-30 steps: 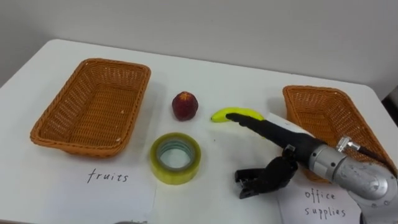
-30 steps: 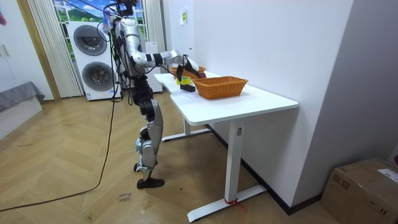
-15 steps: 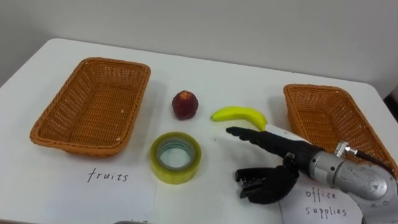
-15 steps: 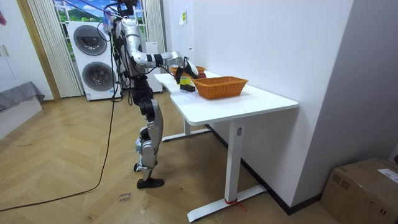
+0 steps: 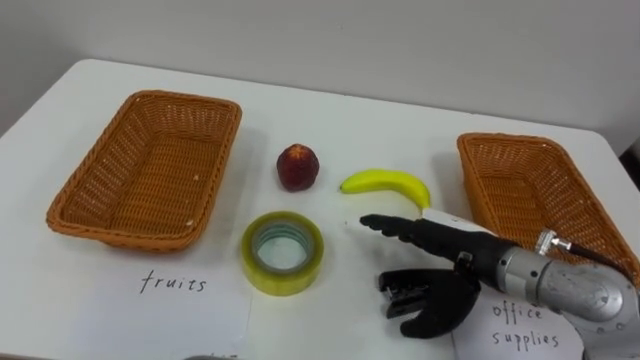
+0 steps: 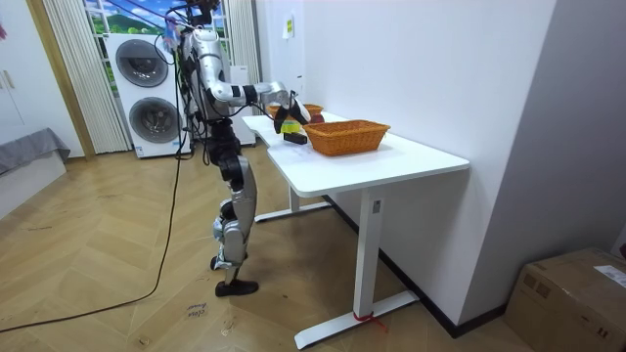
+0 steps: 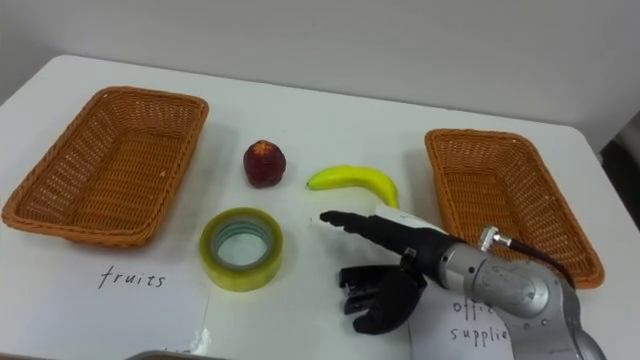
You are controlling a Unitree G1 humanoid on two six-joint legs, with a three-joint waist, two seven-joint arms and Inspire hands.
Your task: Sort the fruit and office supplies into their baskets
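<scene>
While you are watching from the head camera, the right hand (image 5: 438, 242) is hovering low over the white table (image 5: 330, 110), coming in from 4 o'clock with its fingers (image 5: 395, 228) stretched straight and pointing toward 9 o'clock, gripping nothing. Its thumb is hanging down beside the black stapler (image 5: 398, 292); you cannot tell whether the two are touching. The banana (image 5: 386, 182) is lying just at 12 o'clock of the fingertips, apart from them. The red fruit (image 5: 298, 167) is sitting at 9 o'clock of the banana, and the yellow tape roll (image 5: 280, 283) is resting at 6 o'clock of that fruit. One wicker basket (image 5: 150, 170) is standing at the table's 9 o'clock side, the other basket (image 5: 520, 185) at 3 o'clock. A handwritten paper sheet (image 5: 170, 300) is lying at 6 o'clock of the first basket.
</scene>
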